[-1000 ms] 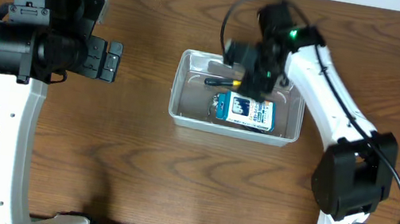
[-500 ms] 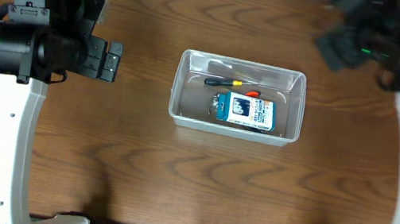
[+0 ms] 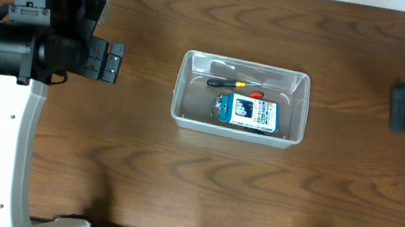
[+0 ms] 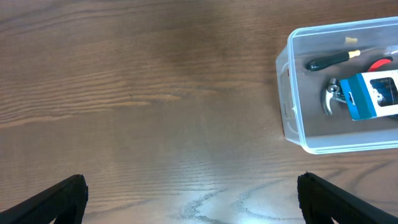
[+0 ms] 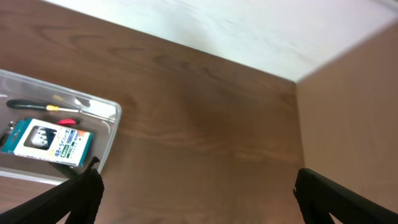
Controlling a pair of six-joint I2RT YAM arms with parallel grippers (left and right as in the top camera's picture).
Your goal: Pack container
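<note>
A: Overhead first. Where is the container?

B: The container (image 3: 191,105) sits mid-table (image 3: 175,182), well apart from both arms. A blue-and-white box (image 3: 249,112) lies flat inside it. A screwdriver (image 3: 224,83) with a black handle lies along the far wall, and a small red piece (image 3: 255,95) lies between the two.

A: And the claws?

B: The left gripper (image 3: 117,62) hovers to the left of the container, pointing toward it, with nothing in it. The right gripper (image 3: 399,108) is at the right edge and blurred, so I cannot tell its spread from here.

A: Left wrist?

B: The left gripper (image 4: 193,202) is spread wide, reaching into both lower corners with only bare table (image 4: 155,112) between. The container (image 4: 292,118) is at the upper right, cut off by the frame. Inside it are the screwdriver (image 4: 329,60), the box (image 4: 373,94), a shiny metal piece (image 4: 329,96) touching the box's left end, and the red piece (image 4: 380,63).

A: Right wrist?

B: The right gripper (image 5: 199,199) is also wide apart and empty, over bare table (image 5: 205,143). The container (image 5: 113,118) is at the left edge, with one corner near the gripper's left side. The box (image 5: 46,142) lies in it, with the screwdriver (image 5: 28,106) behind and the red piece (image 5: 68,121) just beside the box.
</note>
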